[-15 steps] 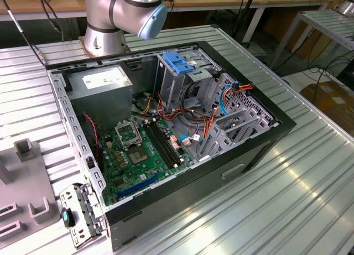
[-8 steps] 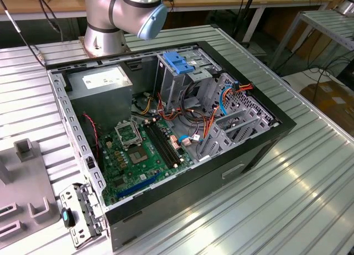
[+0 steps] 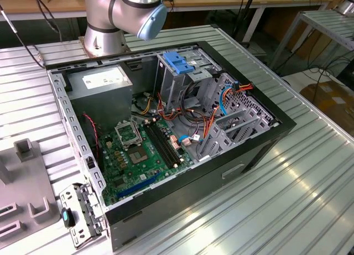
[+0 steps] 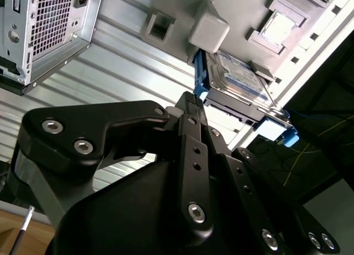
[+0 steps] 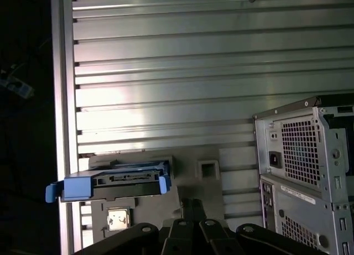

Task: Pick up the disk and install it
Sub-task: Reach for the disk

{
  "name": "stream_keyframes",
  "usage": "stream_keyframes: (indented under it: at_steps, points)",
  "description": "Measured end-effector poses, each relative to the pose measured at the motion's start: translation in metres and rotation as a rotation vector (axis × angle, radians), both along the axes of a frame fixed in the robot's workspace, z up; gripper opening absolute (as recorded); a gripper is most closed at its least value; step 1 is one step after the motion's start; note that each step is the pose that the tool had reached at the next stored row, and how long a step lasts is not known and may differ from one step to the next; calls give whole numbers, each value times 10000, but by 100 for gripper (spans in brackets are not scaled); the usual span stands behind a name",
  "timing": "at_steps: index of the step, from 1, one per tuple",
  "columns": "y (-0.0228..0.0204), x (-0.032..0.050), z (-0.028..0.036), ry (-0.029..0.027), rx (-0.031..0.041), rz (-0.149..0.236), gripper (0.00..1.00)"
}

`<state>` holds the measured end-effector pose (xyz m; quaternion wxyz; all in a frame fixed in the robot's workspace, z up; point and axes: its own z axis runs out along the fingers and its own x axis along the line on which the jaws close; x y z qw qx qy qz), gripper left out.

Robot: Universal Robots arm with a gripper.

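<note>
Hovering near the disk (image 4: pixel 238 75), the end effector (image 4: pixel 191 100), opening untellable, faces something stiff, dense, likely shock-sensitive, best gripped across its blue rails (image 4: pixel 274 128).

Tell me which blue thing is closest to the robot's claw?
The disk with blue side rails, on the grey stand just ahead of the gripper. The other blue piece is a bare bracket inside the computer case.
</note>
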<state>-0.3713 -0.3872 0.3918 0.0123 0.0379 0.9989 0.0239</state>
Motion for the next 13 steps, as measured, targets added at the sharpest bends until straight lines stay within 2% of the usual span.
stream_keyframes:
  at_steps: [13]
  points:
    - [0, -184, 0, 1, 0, -1, 11]
